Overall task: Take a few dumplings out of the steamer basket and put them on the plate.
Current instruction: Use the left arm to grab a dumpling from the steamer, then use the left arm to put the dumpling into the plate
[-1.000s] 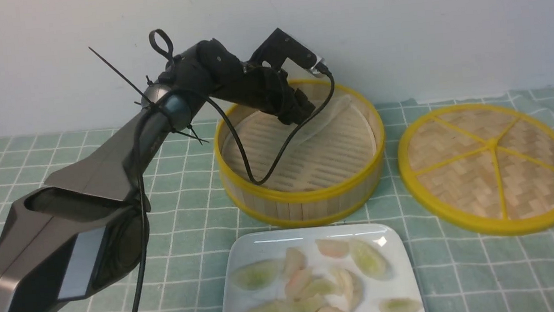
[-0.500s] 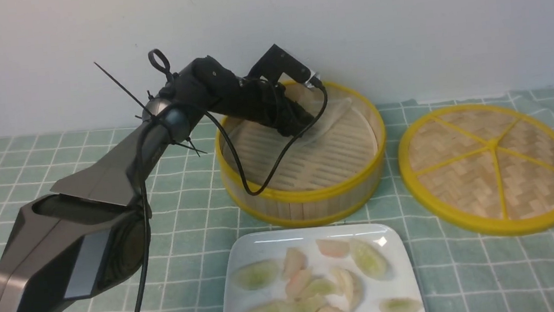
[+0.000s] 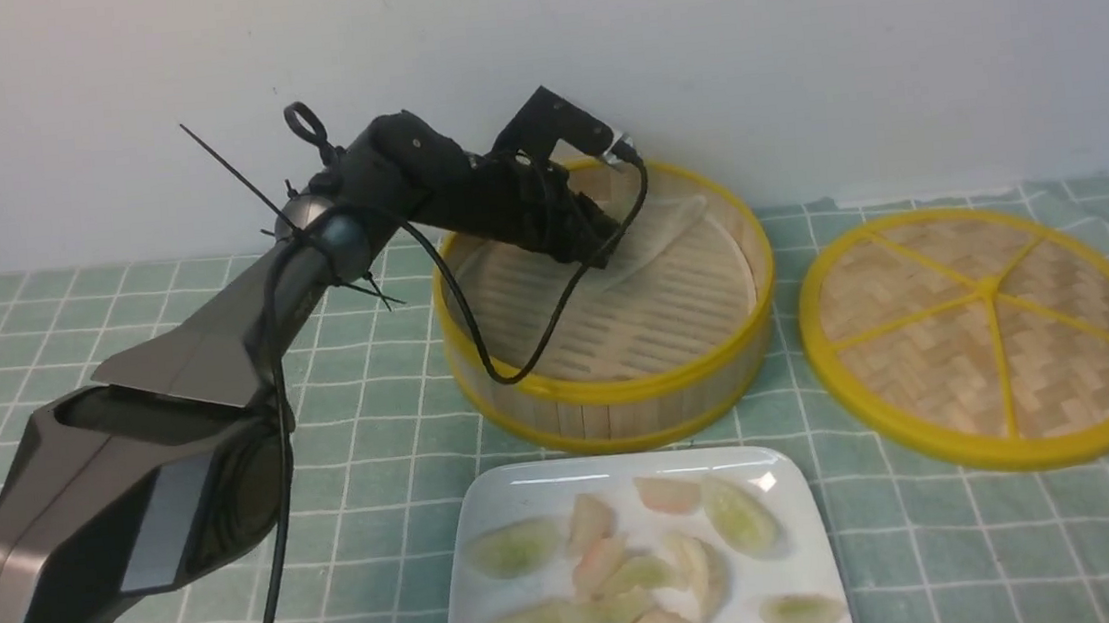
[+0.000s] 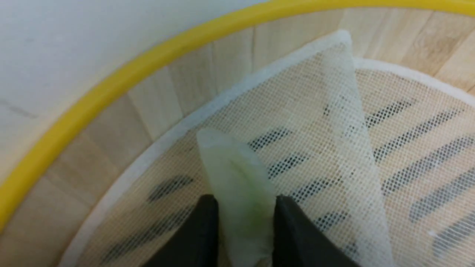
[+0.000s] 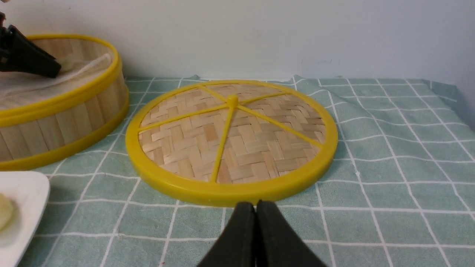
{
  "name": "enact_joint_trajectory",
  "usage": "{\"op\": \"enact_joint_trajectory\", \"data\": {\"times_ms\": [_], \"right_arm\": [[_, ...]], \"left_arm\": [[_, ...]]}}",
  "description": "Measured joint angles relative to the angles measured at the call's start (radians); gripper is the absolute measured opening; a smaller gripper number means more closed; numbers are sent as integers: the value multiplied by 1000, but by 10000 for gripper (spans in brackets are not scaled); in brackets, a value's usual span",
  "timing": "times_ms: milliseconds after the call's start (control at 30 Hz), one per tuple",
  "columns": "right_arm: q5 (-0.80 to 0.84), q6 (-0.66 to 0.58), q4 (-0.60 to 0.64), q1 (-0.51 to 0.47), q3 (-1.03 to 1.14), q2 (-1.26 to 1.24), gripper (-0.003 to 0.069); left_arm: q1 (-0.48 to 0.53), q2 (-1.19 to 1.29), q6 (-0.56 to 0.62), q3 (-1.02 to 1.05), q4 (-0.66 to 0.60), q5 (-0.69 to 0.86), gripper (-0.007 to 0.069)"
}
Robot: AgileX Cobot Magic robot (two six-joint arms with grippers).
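The left tool [image 4: 245, 203] pinches a green dumpling [image 4: 230, 163] in the steamer basket [image 3: 612, 394]; the plate [image 3: 618, 464] lies toward the tabletop's near edge. The right tool [image 5: 255, 208] is closed, empty.

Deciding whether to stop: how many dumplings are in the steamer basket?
1: a pale green dumpling in the left gripper, near the steamer basket's far wall. The left arm may hide more.

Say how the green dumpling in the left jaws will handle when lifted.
The green dumpling looks soft and glossy, so it will probably sag and may slip. The folded mesh liner under it looks light and might cling and lift too.
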Motion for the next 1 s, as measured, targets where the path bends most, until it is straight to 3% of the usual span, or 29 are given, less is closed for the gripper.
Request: {"op": "enact_joint_trajectory", "data": {"times_ms": [200,400,567,700,800,1000], "right_arm": [[0,0,0,0,0,0,-14],[0,0,0,0,0,0,-14],[0,0,0,0,0,0,-14],[0,-3,0,0,0,0,-14],[0,-3,0,0,0,0,-14],[0,-3,0,0,0,0,-14]], "left_arm": [[64,-122,-208,0,172,194,162],[85,-267,-265,0,298,424,162],[82,-371,-318,0,323,452,162],[78,-462,-486,19,351,457,162],[68,-574,-579,132,397,460,162],[-1,-834,-599,511,420,460,162]]}}
